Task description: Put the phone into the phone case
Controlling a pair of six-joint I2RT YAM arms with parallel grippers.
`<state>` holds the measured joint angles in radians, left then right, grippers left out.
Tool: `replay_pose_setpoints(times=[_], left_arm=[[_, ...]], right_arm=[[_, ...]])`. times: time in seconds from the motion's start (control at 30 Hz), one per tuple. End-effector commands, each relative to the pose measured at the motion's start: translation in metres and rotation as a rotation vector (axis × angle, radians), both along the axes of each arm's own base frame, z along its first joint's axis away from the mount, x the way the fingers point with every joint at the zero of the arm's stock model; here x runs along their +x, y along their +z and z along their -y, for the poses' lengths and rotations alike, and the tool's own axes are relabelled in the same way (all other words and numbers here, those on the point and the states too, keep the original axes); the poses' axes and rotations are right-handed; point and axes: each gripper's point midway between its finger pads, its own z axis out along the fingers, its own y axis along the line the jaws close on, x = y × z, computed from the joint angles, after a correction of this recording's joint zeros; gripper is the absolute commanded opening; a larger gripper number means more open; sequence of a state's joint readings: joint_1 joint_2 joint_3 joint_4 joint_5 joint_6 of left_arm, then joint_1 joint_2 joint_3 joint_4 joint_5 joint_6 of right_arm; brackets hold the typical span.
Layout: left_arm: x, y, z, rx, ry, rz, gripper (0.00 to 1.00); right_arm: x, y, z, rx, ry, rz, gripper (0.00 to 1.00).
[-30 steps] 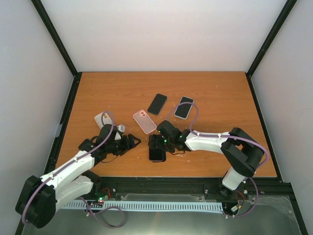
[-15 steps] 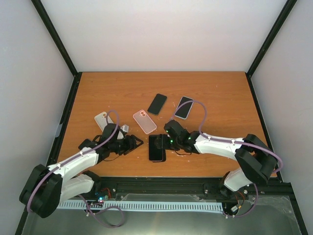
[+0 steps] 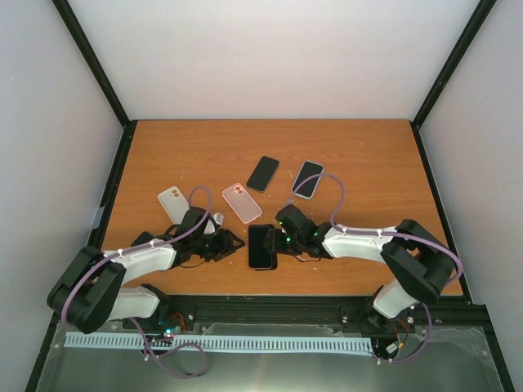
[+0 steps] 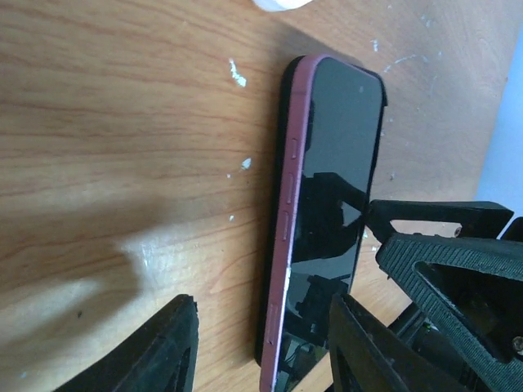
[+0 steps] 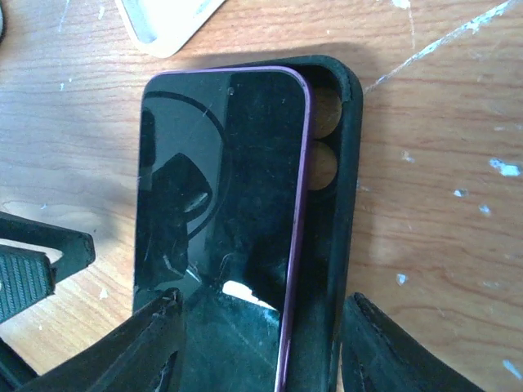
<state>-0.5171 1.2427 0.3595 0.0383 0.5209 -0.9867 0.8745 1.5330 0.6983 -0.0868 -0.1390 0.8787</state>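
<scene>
Mid-seating: phone [image 5: 221,212] lies skewed on phone case [image 5: 331,245], camera cut-out side uncovered. Left gripper [image 4: 261,347] and right gripper [image 5: 265,355] are part open, empty, flanking case. Next we judge: nudge phone square, press flush.

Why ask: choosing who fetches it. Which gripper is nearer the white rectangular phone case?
Left. The left gripper sits right of the white rectangular phone case; the right gripper is farther right, past the black-screened phone.

The phone [image 3: 261,247] is hemmed between left gripper [image 3: 234,242] and right gripper [image 3: 279,238].
</scene>
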Motion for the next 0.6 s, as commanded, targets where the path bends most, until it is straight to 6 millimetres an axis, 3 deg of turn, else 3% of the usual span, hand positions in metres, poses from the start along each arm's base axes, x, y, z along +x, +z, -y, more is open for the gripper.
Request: replay_pose_setpoints(times=[0.0,0.4,0.57], left_arm=[[0.007,0.003,0.012,-0.028,-0.022,0.019,0.43],[0.009,-0.006,0.036,-0.014,-0.082,0.003,0.12],[0.009,-0.007,0.04,-0.025,-0.09,-0.002,0.05]], right_arm=[[0.002,-0.014,0.0,-0.001,-0.002,-0.012,0.51],[-0.008,-0.01,-0.023,0.167,0.03,-0.062,0.47],[-0.013,-0.003,-0.033,0.261,0.051,-0.077,0.47]])
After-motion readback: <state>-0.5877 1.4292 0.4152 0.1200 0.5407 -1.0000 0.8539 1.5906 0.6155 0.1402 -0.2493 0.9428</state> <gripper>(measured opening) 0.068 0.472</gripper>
